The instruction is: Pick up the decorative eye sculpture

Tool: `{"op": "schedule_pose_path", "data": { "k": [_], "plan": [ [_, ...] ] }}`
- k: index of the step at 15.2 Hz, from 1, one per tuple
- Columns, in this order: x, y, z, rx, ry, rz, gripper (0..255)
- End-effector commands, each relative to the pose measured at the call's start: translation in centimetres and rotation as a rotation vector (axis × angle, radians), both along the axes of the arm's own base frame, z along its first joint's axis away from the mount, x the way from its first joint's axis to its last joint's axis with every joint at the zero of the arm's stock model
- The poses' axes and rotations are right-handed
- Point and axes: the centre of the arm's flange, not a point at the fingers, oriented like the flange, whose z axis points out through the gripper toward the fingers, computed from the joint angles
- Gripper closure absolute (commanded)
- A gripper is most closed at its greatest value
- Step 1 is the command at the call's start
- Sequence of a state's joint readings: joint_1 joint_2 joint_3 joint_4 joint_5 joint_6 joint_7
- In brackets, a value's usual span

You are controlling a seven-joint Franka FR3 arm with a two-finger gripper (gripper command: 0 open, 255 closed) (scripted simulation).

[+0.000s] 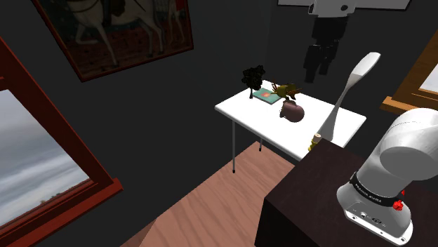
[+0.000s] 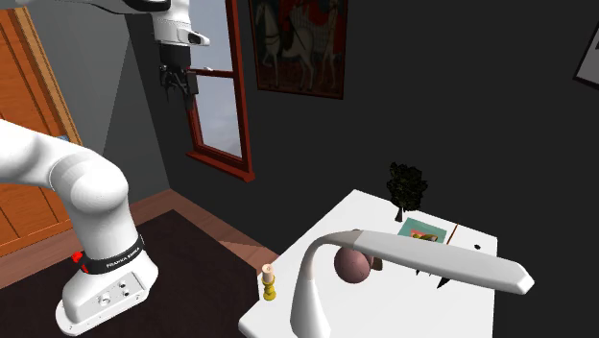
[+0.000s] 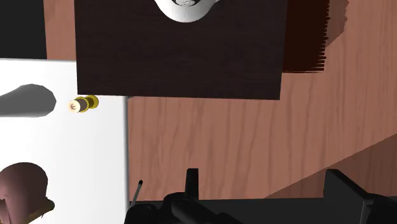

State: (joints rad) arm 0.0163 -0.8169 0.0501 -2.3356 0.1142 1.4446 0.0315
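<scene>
A small gold-and-peach piece (image 1: 315,141) (image 2: 269,281) (image 3: 83,104), a round top on a gold foot, stands at the white table's (image 1: 246,112) corner nearest the stand; I take it for a candle in its holder. My black gripper (image 1: 317,74) (image 2: 179,94) (image 3: 267,184) hangs high above the floor, open, with nothing between its fingers. Seen from the wrist, the fingers stand well apart over the wooden floor beside the table's edge (image 3: 121,159).
The table also carries a maroon round pot (image 1: 293,111) (image 2: 352,266) (image 3: 22,188), a tall white curved lamp-like object (image 1: 347,91) (image 2: 413,254), a black bush (image 1: 253,76) and a teal card (image 1: 267,95). The dark stand (image 1: 309,203) abuts the table. A red-framed window (image 2: 216,106) lies behind.
</scene>
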Motion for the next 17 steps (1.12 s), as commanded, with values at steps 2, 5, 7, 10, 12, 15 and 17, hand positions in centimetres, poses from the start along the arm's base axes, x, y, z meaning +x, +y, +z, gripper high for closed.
{"op": "schedule_pose_path", "data": {
  "k": [2, 5, 7, 10, 12, 15, 17],
  "plan": [
    [0.8, 0.0, -1.0, -0.006, -0.004, -0.028, 0],
    [3.2, -0.1, -3.8, -0.024, -0.015, -0.113, 0],
    [4.8, -0.4, -5.7, -0.036, -0.022, -0.169, 0],
    [7.3, -1.0, -8.6, -0.054, -0.033, -0.254, 0],
    [8.9, -1.5, -10.4, -0.066, -0.041, -0.310, 0],
    [11.2, -2.5, -13.2, -0.084, -0.052, -0.395, 0],
    [12.7, -3.3, -15.0, -0.097, -0.059, -0.451, 0]
  ]
}}
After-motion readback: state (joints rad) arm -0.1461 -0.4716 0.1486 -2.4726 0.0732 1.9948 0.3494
